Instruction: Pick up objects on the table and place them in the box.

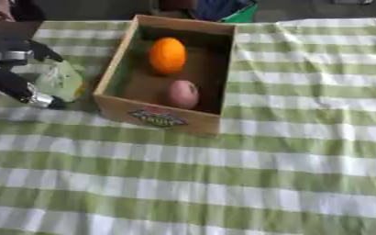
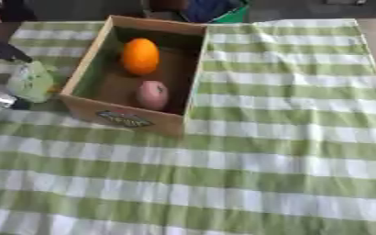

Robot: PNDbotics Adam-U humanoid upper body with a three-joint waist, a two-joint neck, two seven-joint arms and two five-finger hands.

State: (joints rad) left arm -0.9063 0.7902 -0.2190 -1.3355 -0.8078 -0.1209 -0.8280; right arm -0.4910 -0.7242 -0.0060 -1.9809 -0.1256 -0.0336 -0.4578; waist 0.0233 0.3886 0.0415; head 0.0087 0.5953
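Left of the box (image 1: 119,69), the left hand (image 1: 14,69) is open around a pale green object (image 1: 61,80); orange (image 1: 168,55) and pinkish fruit (image 1: 181,94) already inside

The left hand (image 1: 14,69) is mostly black, with dark, rounded fingers, a silver metal band showing near its upper part and a bright silver, cylinder-like joint at the end of a lower finger (image 1: 37,99), the rest too blurred to make out.
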